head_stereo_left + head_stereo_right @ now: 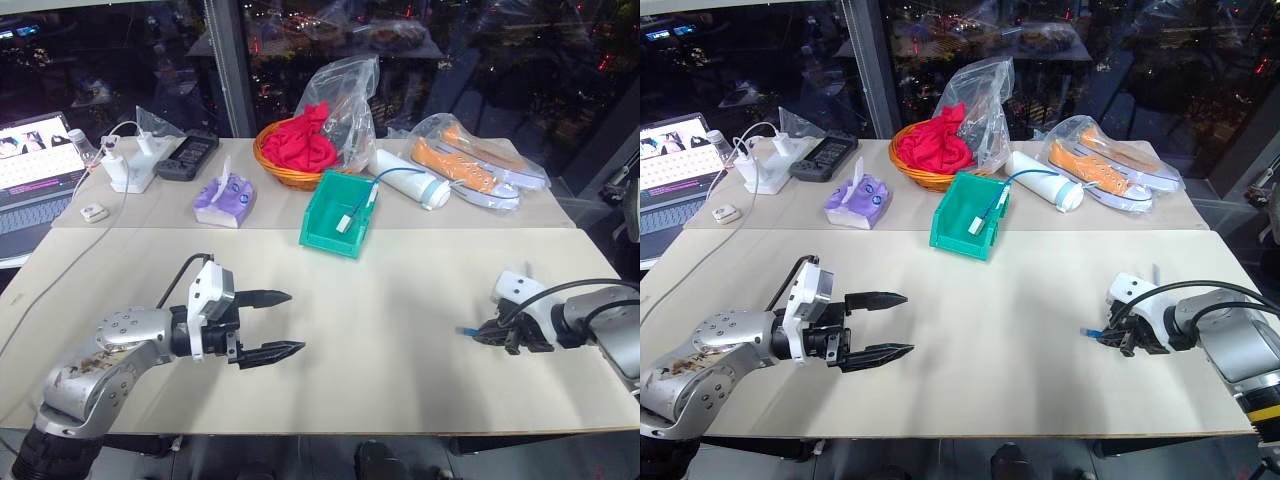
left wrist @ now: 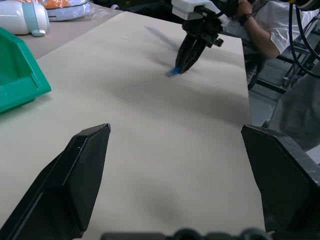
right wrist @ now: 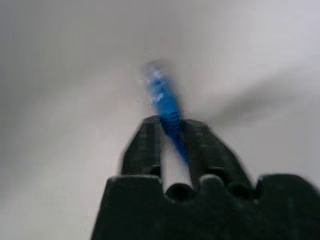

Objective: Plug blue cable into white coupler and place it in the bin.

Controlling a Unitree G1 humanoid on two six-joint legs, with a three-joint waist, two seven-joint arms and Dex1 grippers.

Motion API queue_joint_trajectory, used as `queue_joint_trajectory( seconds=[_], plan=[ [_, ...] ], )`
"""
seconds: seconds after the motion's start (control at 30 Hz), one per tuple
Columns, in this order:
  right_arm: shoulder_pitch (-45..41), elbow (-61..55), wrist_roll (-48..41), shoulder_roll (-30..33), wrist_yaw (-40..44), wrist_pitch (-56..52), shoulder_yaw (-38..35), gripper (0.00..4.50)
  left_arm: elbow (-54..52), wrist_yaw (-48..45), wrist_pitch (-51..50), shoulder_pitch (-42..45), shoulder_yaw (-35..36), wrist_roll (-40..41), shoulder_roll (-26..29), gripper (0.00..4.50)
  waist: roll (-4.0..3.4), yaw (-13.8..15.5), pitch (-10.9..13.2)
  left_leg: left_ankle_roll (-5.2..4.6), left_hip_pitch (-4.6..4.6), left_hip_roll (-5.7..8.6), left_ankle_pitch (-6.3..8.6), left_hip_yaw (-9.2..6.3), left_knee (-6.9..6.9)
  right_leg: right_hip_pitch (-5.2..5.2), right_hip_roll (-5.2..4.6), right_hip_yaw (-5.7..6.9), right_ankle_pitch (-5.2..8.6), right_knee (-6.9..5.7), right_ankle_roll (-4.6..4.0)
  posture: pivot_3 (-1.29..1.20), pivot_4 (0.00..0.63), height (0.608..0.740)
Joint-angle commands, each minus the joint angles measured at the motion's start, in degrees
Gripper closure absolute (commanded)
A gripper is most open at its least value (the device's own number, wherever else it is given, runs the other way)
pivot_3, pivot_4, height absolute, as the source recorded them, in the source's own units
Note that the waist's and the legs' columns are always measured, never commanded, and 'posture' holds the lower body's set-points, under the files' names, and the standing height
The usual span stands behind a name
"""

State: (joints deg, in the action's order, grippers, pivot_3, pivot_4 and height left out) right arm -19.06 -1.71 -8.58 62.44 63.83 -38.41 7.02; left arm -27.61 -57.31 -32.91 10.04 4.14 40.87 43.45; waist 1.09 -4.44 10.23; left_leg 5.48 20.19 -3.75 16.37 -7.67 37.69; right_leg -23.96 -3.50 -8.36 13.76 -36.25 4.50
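Matt beige table (image 1: 400,330); glossy teal plastic bin (image 1: 325,215); woven wicker basket (image 1: 285,172).

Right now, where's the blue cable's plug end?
The blue cable plug end is pinched in the right gripper, low over the bare table at the robot's right, well short of the teal bin.

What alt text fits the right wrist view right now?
The right gripper is shut on the blue cable, whose plug end sticks out past the black fingertips above the pale tabletop.
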Motion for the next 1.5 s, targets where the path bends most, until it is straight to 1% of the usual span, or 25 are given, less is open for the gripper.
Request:
queue_joint_trajectory(
  seconds=[0.03, 0.17, 0.33, 0.43, 0.53, 0.67, 0.73, 0.87, 0.93, 0.97, 1.03, 1.07, 1.1, 1.13, 1.17, 1.27, 1.4, 1.43, 1.5],
  plan=[
    [1.3, -0.9, -0.3, -1.1, 0.7, -0.2, 0.9, 4.46, -1.6, 0.3, 0.0, 0.4, 1.1, 0.8, 0.4, 0.0, 0.01, 0.0, 0.0, -0.02, 0.0, 0.0, 0.01, 0.0, 0.01, 0.0, 0.0, 0.0, 0.0, 0.0, 0.0, 0.0, 0.15, 0.722],
    [1.0, -3.5, -2.0, -3.4, 0.7, -0.5, 0.5, 4.46, -1.3, 1.0, 0.0, 0.6, 1.5, 0.7, 0.3, 0.0, 0.04, -0.1, 0.0, -0.11, 0.0, 0.0, 0.06, 0.0, 0.05, 0.02, 0.02, 0.0, 0.0, 0.0, 0.0, 0.0, 0.15, 0.722],
    [-2.3, -9.1, -3.4, -11.0, -0.9, -2.3, 2.8, 4.46, -1.5, 3.0, -0.8, 1.0, 2.6, 1.6, 0.0, 0.0, 0.04, -1.4, 0.0, -0.19, -0.03, -0.06, 0.1, -0.01, 0.05, -0.01, 0.09, -0.01, 0.0, -0.09, -0.02, 0.0, 0.15, 0.722],
    [-7.0, -11.8, -3.2, -19.8, -2.9, -4.0, 8.2, 4.46, -1.9, 3.2, -1.3, 0.6, 3.0, 1.8, 0.4, 0.0, 0.03, -1.7, 0.0, -0.2, -0.03, -0.06, 0.11, -0.01, 0.06, -0.1, 0.11, -0.02, 0.01, -0.26, -0.05, 0.0, 0.15, 0.722],
    [-11.4, -11.0, -1.2, -26.9, -4.5, -5.0, 14.0, 4.46, -2.4, 3.0, -1.8, 0.3, 3.1, 2.1, 1.1, 0.0, -0.03, -1.8, 0.0, -0.19, 0.01, -0.05, 0.1, -0.03, 0.07, -0.22, 0.11, -0.01, 0.05, -0.43, -0.09, 0.0, 0.15, 0.722],
    [-15.9, -8.2, 1.5, -31.9, -4.7, -4.0, 21.1, 4.46, -2.5, 2.6, -2.2, 0.1, 3.2, 2.0, 1.8, 0.0, -0.04, -0.9, 0.0, -0.18, 0.06, -0.03, 0.1, -0.03, 0.12, -0.22, 0.06, 0.04, 0.05, -0.4, -0.08, 0.0, 0.15, 0.722],
    [-17.6, -6.7, 2.3, -34.0, -4.7, -4.1, 23.6, 4.46, -2.4, 2.2, -2.0, -0.2, 2.9, 1.5, 2.4, 0.0, -0.04, -1.0, 0.0, -0.18, 0.06, -0.04, 0.1, -0.04, 0.12, -0.22, 0.05, 0.08, 0.06, -0.4, -0.08, 0.0, 0.15, 0.722],
    [-18.2, -3.6, 4.3, -34.1, -5.5, -2.8, 24.8, 4.46, -1.8, 1.2, -0.1, -1.7, 1.5, -1.7, 3.5, 0.0, -0.05, -1.2, 0.0, -0.19, 0.0, -0.05, 0.11, -0.04, 0.09, -0.23, 0.06, 0.11, 0.06, -0.43, -0.09, 0.0, 0.15, 0.722],
    [-17.7, -3.5, 4.5, -33.6, -5.4, -1.9, 24.5, 3.55, -1.1, 0.9, 0.6, -2.1, 1.0, -2.8, 3.5, 0.0, -0.05, -1.2, 0.0, -0.19, 0.0, -0.05, 0.11, -0.04, 0.09, -0.22, 0.06, 0.12, 0.06, -0.44, -0.09, 0.0, 0.15, 0.722],
    [-17.2, -3.9, 4.5, -33.4, -5.4, -1.5, 24.4, 3.36, -0.7, 0.7, 0.7, -2.1, 0.7, -3.0, 3.3, 0.0, -0.05, -1.2, 0.0, -0.19, -0.02, -0.05, 0.11, -0.04, 0.09, -0.21, 0.06, 0.12, 0.07, -0.46, -0.1, 0.0, 0.15, 0.722],
    [-16.5, -5.0, 4.2, -33.1, -5.6, -1.6, 23.7, 2.66, 0.7, 0.3, 0.8, -1.8, 0.1, -3.2, 2.6, 0.0, -0.05, -1.2, 0.0, -0.19, -0.02, -0.05, 0.11, -0.04, 0.1, -0.19, 0.06, 0.12, 0.07, -0.49, -0.1, 0.0, 0.15, 0.722],
    [-16.0, -5.8, 3.6, -33.0, -6.0, -1.8, 22.7, 2.28, 1.6, 0.1, 1.3, -1.5, -0.5, -3.8, 2.3, 0.0, -0.05, -1.1, 0.0, -0.19, -0.03, -0.05, 0.11, -0.04, 0.1, -0.19, 0.06, 0.12, 0.07, -0.5, -0.1, 0.0, 0.15, 0.722],
    [-15.6, -6.9, 2.5, -33.3, -6.8, -2.8, 20.7, 2.04, 2.8, -0.2, 2.1, -1.0, -1.4, -4.9, 2.0, 0.0, -0.05, -1.1, 0.0, -0.19, -0.03, -0.05, 0.11, -0.04, 0.1, -0.19, 0.06, 0.12, 0.06, -0.52, -0.1, 0.0, 0.15, 0.722],
    [-15.2, -8.0, 1.3, -33.4, -7.4, -3.8, 18.6, 1.58, 4.0, -0.6, 2.9, -0.4, -2.5, -6.1, 1.7, 0.0, -0.05, -1.1, 0.0, -0.19, -0.03, -0.05, 0.11, -0.04, 0.1, -0.19, 0.06, 0.12, 0.06, -0.52, -0.1, 0.0, 0.15, 0.722],
    [-14.7, -9.6, 0.1, -33.3, -8.0, -4.8, 16.2, 1.31, 5.5, -1.1, 3.7, 0.4, -3.7, -7.1, 1.2, 0.0, -0.05, -1.1, 0.0, -0.19, -0.01, -0.04, 0.11, -0.04, 0.12, -0.19, 0.06, 0.12, 0.07, -0.52, -0.1, 0.0, 0.15, 0.722],
    [-12.6, -15.6, -3.7, -32.0, -9.5, -8.2, 9.4, 1.31, 10.9, -3.0, 6.4, 3.1, -7.5, -10.6, -0.3, 0.0, -0.06, -0.5, 0.0, -0.19, 0.03, -0.03, 0.11, -0.05, 0.14, -0.21, 0.05, 0.13, 0.06, -0.49, -0.1, 0.0, 0.15, 0.722],
    [-9.5, -24.2, -9.8, -31.6, -12.0, -13.0, 0.2, 1.31, 19.2, -6.7, 12.7, 6.2, -12.4, -16.5, -1.9, 0.0, -0.07, -0.4, 0.1, -0.25, 0.07, -0.03, 0.14, -0.05, 0.1, -0.28, 0.06, 0.14, 0.07, -0.45, -0.11, 0.0, 0.15, 0.722],
    [-7.9, -27.2, -12.3, -31.7, -12.6, -14.5, -3.4, 1.31, 22.1, -7.8, 14.4, 7.9, -14.1, -18.1, -3.1, 0.0, -0.07, -0.4, 0.1, -0.27, 0.07, -0.03, 0.15, -0.06, 0.08, -0.28, 0.06, 0.16, 0.09, -0.46, -0.14, 0.0, 0.15, 0.722],
    [-5.2, -31.5, -16.0, -31.7, -13.8, -16.6, -7.9, 1.31, 27.1, -9.8, 18.0, 10.6, -16.8, -21.0, -4.9, 0.0, -0.07, -0.1, 0.1, -0.29, 0.08, -0.03, 0.16, -0.06, 0.08, -0.27, 0.06, 0.17, 0.09, -0.45, -0.14, 0.0, 0.15, 0.722]
  ],
)
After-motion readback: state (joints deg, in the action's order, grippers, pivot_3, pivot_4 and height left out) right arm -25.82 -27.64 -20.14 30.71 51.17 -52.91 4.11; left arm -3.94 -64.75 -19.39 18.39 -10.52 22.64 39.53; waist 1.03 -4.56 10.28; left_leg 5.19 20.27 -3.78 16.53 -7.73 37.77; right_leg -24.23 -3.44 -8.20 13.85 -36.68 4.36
